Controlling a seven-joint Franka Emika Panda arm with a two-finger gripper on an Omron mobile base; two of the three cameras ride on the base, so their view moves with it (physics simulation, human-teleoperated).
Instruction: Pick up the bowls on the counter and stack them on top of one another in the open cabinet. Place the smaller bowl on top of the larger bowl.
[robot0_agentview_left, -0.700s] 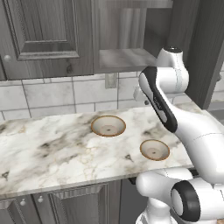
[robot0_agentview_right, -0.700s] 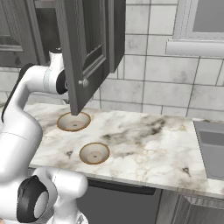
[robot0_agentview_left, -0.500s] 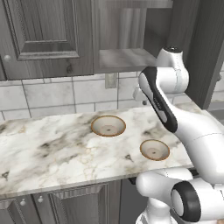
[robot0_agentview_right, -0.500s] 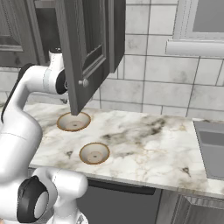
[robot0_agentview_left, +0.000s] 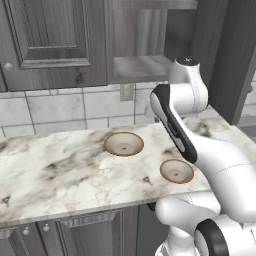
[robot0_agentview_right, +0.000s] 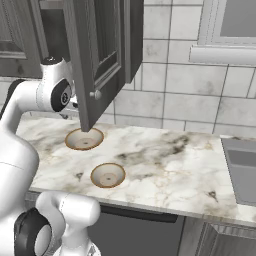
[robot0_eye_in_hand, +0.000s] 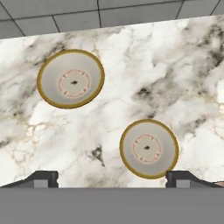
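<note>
We see the gripper (robot0_eye_in_hand: 111, 178) spread wide, empty, above the counter (robot0_eye_in_hand: 183, 78); smaller bowl (robot0_eye_in_hand: 149, 148) just beyond its fingertips, larger bowl (robot0_eye_in_hand: 70, 78) farther off, apart.

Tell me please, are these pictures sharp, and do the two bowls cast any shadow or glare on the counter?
Hand view: sharp, evenly lit, no glare; the larger bowl and smaller bowl cast almost no shadow on the counter. Left base view: slightly soft, flat light. Right base view: equally soft, the open cabinet door looks dark.
</note>
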